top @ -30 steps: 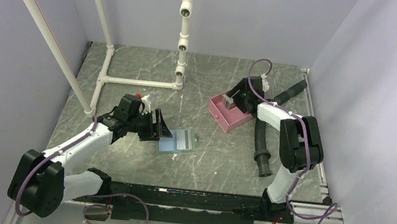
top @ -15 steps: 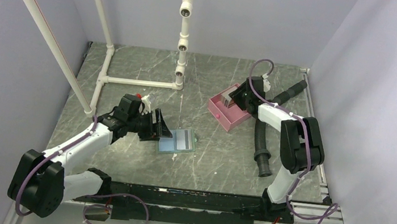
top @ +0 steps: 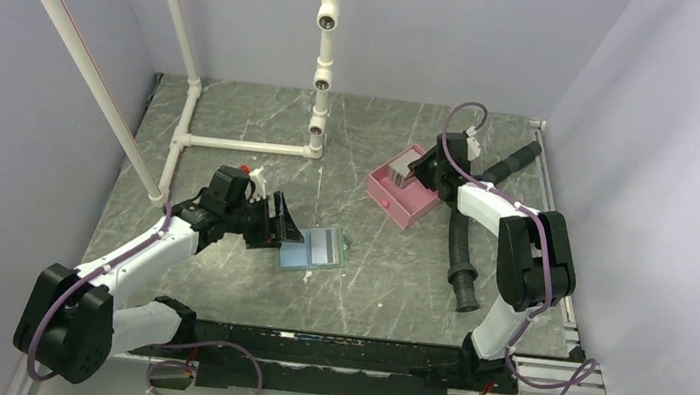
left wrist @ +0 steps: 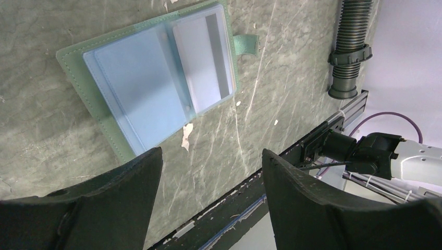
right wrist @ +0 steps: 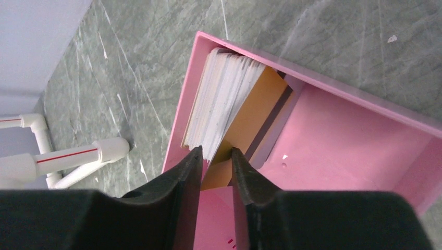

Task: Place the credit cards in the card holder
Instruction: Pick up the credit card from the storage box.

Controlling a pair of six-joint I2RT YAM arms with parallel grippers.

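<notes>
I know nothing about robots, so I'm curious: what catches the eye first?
The bright pink tray at the back right of the table: credit cards stand on edge in its corner, the right end effector closing around the front one. Near the middle the card holder lies open, light blue inside, by the open left end effector.

Card holder [top: 314,250] open flat, center; right jaws closing on a card in pink tray [top: 407,211].
</notes>
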